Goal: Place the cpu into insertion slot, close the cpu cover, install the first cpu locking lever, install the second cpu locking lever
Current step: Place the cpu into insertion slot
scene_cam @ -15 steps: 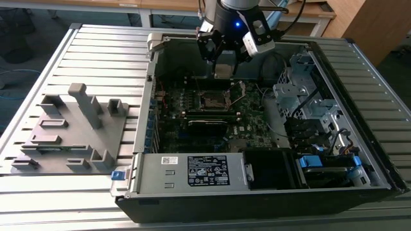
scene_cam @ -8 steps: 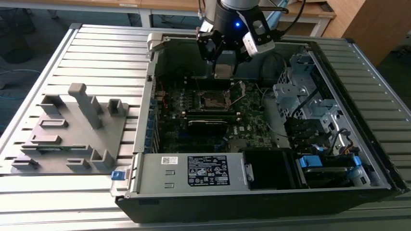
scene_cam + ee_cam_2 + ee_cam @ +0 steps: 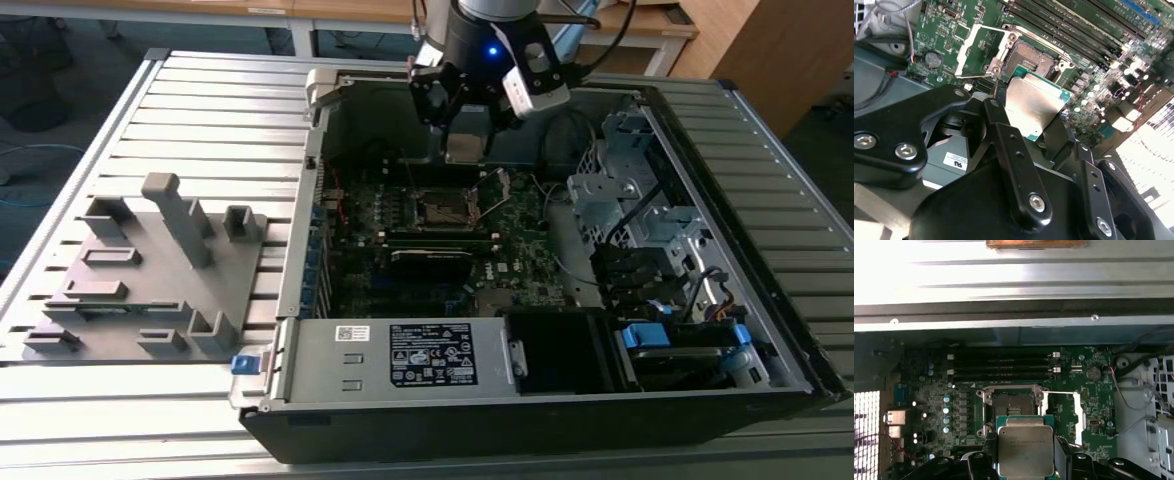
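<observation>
Exterior view shows me the open computer case (image 3: pixel 534 425) on the slatted table (image 3: pixel 200 110), my gripper (image 3: pixel 465 140) clamped on the cpu (image 3: pixel 463 150) near the insertion slot (image 3: pixel 441 208) inside it

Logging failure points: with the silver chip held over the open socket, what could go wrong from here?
The gripper holds the flat silver-topped cpu above the dark, metal-rimmed square insertion slot; lowered tilted or offset, it might damage the slot. The thin silvery cpu cover lies open beside it and could snag the gripper.
</observation>
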Tool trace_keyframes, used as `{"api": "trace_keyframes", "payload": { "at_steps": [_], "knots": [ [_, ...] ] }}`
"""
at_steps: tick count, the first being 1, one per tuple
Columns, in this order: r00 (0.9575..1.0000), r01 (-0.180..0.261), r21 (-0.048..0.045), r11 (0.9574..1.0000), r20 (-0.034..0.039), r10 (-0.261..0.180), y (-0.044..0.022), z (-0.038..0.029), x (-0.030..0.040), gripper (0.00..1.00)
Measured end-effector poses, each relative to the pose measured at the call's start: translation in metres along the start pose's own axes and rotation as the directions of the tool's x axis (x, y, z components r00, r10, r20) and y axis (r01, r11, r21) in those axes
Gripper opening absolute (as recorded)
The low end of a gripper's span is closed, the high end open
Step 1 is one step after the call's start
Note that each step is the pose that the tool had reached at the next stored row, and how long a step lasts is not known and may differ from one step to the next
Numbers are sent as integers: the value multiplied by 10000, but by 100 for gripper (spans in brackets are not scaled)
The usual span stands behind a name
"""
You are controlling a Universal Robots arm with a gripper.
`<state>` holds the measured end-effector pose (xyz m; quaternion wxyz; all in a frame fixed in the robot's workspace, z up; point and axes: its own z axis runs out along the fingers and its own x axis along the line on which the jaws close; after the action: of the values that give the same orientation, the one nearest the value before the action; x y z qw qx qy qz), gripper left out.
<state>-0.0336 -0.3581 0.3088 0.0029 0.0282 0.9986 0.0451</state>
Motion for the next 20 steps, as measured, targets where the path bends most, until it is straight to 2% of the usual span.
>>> {"api": "trace_keyframes", "payload": {
  "at_steps": [3, 10, 13, 16, 19, 20],
  "knots": [
    [9988, -478, 0, 9989, 44, 478, 0, 3, -1, 54],
    [9987, -503, 0, 9987, 46, 503, 0, 2, 0, 54],
    [9977, -671, 0, 9977, 62, 671, 0, 2, 0, 54],
    [9945, -1042, -2, 9946, 95, 1042, 0, 3, 0, 54],
    [9878, -1551, -4, 9879, 141, 1551, -1, 4, 0, 54],
    [9869, -1609, -6, 9870, 145, 1609, -1, 4, 0, 54]
  ]
}}
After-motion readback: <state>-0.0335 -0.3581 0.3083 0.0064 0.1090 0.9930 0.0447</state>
